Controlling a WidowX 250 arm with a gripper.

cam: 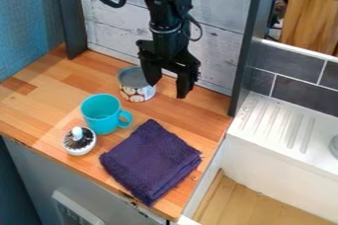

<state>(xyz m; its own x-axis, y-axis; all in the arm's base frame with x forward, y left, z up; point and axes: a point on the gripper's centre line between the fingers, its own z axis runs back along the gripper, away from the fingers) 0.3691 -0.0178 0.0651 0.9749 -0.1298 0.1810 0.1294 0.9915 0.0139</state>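
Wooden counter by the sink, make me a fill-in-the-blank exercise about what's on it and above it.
The turquoise mug has one looped ____ at its side.
The purple cloth lies ____, not spread out.
The gripper hangs with its fingers ____, not shut.
The can stands ____ the mug and the wall.

Missing words: handle; folded; open; between.

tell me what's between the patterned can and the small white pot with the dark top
The teal mug stands between the patterned can and the small white pot, as the camera view shows.
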